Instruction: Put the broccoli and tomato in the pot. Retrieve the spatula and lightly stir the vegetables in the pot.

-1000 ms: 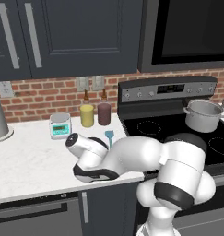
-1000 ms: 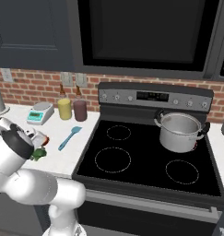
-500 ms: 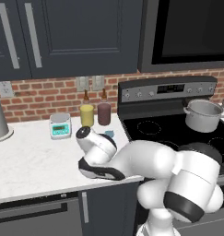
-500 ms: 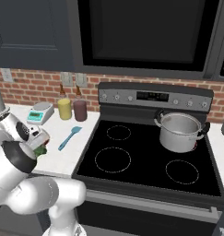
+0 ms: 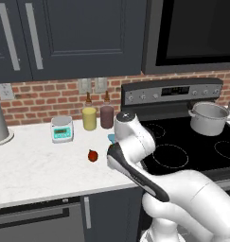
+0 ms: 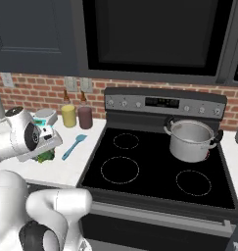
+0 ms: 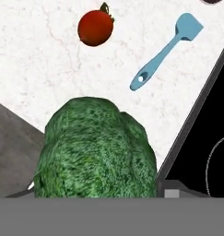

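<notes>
Broccoli, a bumpy dark-green floret (image 7: 96, 150), sits at the gripper (image 6: 44, 156), hiding the fingertips, so their grip cannot be told. On the white marble counter (image 7: 35, 60) lie the small red tomato (image 7: 95, 27) and light-blue spatula (image 7: 167, 49).

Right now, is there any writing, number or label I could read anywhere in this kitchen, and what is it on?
Nothing can be read.
Stove control panel: a lit display with faint marks, too blurred to read.
Small scale: a pale display window, no legible digits.
Yellow jar and maroon jar: no labels visible.
Pot, spatula, tomato, broccoli: no markings.
</notes>
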